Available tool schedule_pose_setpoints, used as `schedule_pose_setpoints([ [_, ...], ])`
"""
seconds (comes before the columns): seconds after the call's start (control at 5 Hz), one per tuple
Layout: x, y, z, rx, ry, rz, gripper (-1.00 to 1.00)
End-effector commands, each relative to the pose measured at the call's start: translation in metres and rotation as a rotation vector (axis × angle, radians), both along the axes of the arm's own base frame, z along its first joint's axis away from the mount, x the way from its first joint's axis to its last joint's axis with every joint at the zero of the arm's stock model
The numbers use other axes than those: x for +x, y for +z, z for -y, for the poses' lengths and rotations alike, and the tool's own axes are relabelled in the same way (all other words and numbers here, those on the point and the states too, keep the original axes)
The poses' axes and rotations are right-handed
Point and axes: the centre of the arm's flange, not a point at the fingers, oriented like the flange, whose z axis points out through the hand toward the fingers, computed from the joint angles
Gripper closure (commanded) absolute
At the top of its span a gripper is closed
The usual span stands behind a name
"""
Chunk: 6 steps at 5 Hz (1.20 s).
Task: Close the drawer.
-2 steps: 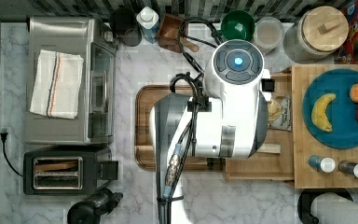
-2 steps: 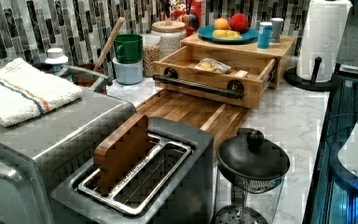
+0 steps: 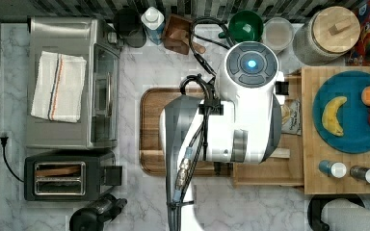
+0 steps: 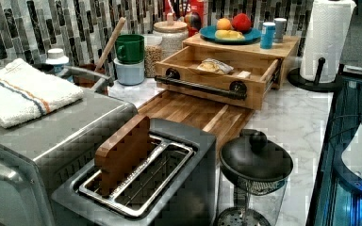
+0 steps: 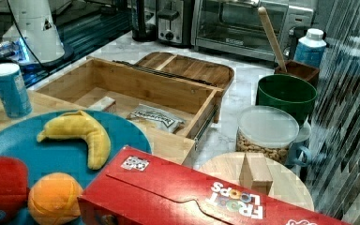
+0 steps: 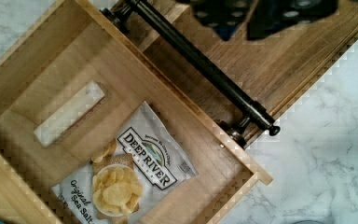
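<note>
From my station, the one change I can pick out is a small drift of the arm (image 3: 241, 125). Its white body and the blue light (image 3: 252, 64) on its cap have slid a touch toward the top view's right. It now reaches a little farther over the drawer (image 3: 270, 173). Its edge sits closer to the chip bag (image 3: 293, 115), and slightly less of the tray's floor shows beside it than a moment ago.
</note>
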Motion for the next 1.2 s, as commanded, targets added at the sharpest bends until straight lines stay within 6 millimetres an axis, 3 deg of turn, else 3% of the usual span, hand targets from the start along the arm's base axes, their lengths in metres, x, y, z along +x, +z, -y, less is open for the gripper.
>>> schedule_pose_setpoints([
  [0.2,-0.013,-0.002,-0.036,0.016,0.188,-0.006,-1.00],
  [0.4,-0.015,-0.020,-0.085,0.041,0.315,-0.007,-1.00],
  [0.6,-0.015,-0.030,-0.123,0.095,0.434,-0.029,-1.00],
  [0.8,-0.029,-0.045,-0.144,0.121,0.520,0.005,-1.00],
  [1.0,-0.035,-0.060,-0.152,0.104,0.629,-0.016,-0.97],
  [1.2,-0.036,-0.085,-0.145,0.152,0.693,-0.010,1.00],
])
